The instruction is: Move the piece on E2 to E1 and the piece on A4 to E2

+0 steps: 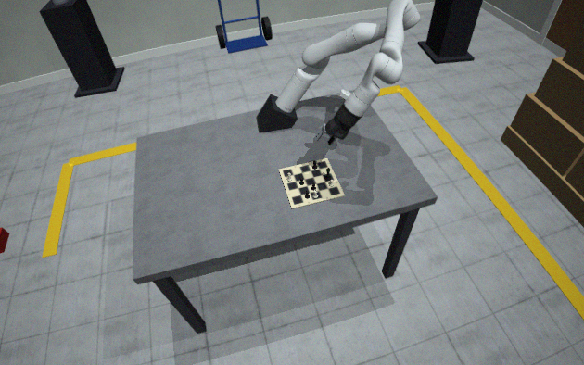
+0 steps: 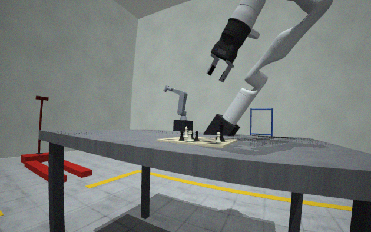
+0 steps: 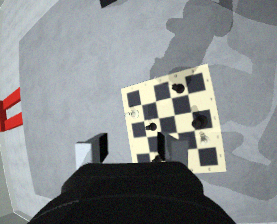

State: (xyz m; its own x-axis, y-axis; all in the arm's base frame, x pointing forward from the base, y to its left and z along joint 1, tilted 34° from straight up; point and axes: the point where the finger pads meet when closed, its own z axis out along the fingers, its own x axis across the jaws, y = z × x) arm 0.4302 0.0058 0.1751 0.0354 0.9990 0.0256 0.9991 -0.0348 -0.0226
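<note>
A small chessboard (image 1: 311,182) lies on the grey table (image 1: 264,195), with several black and white pieces standing on it. It also shows in the side view (image 2: 196,141) and in the wrist view (image 3: 175,117). The square letters are too small to read. My gripper (image 2: 220,70) is open and empty. It hangs high above the table, beyond the board's far edge in the overhead view (image 1: 330,137). In the wrist view the two fingers frame the board's left edge from above. The black pieces look like dark blobs there.
The arm's black base (image 1: 275,118) is bolted to the table's far side. Cardboard boxes (image 1: 575,116) are stacked at the right. A blue hand truck (image 1: 242,25) and black pillars stand at the back. Yellow floor tape (image 1: 501,195) rings the table.
</note>
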